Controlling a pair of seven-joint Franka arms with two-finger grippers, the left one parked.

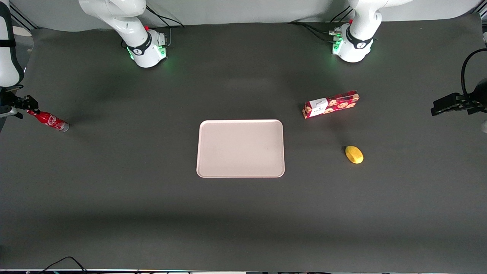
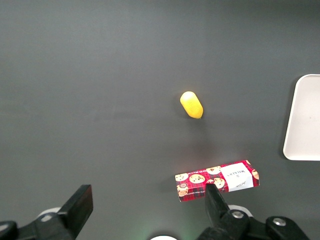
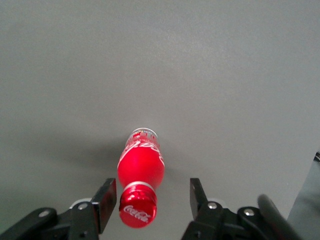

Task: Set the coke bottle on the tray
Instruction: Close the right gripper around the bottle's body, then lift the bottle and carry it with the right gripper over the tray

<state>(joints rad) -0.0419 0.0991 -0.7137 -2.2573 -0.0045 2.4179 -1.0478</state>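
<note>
Over at the working arm's end of the table, seen from the front, the gripper hangs at the cap end of the coke bottle, which looks tilted, its silvery base down on the dark table. The tray lies flat in the middle of the table, well apart from the bottle, with nothing on it. Toward the parked arm's end sits a red cookie box, and a small yellow object lies nearer to the front camera than the box.

From the parked arm's wrist, the yellow object and the cookie box rest apart on the table, and two rounded corners of the tray show at the picture's edge.

From the working arm's wrist, the gripper stands with its fingers spread wide, one on each side of the coke bottle. The red cap sits between them, close against one finger and clear of the other, so the bottle is not clamped. White script shows on the cap and on the red body, and the clear base rests on the table.
</note>
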